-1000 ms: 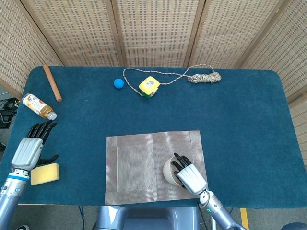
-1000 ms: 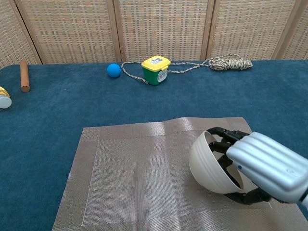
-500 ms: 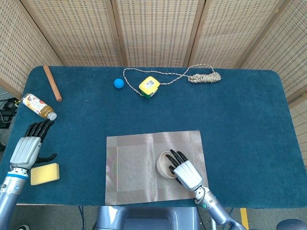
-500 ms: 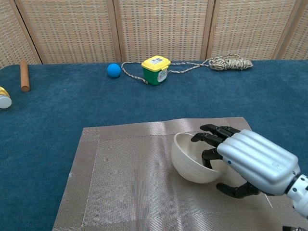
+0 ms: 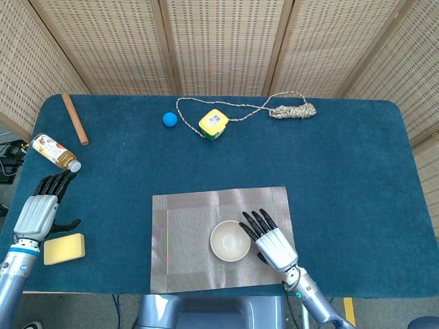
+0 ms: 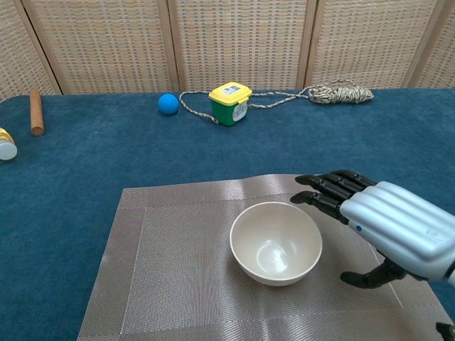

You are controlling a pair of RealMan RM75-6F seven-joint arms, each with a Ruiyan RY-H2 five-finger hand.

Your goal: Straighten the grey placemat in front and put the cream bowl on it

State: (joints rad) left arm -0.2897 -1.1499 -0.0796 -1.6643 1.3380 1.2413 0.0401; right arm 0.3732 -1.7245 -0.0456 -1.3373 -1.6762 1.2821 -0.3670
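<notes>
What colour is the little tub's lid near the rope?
Yellow lid on a green tub; clearest in the chest view.

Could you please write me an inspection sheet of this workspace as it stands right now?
Surface: table covered in dark blue cloth.
Job's things: grey placemat lies flat and square at the front edge; cream bowl stands upright on it, empty.
Clutter: blue ball, yellow-lidded green container, coiled rope with its cord looping round the container, wooden stick, bottle on its side, yellow sponge.
Hands: right hand beside the bowl, fingers spread, holding nothing; left hand open near the sponge.
Cables: dark cables beyond the table's left edge.
Surroundings: woven folding screens behind.
</notes>
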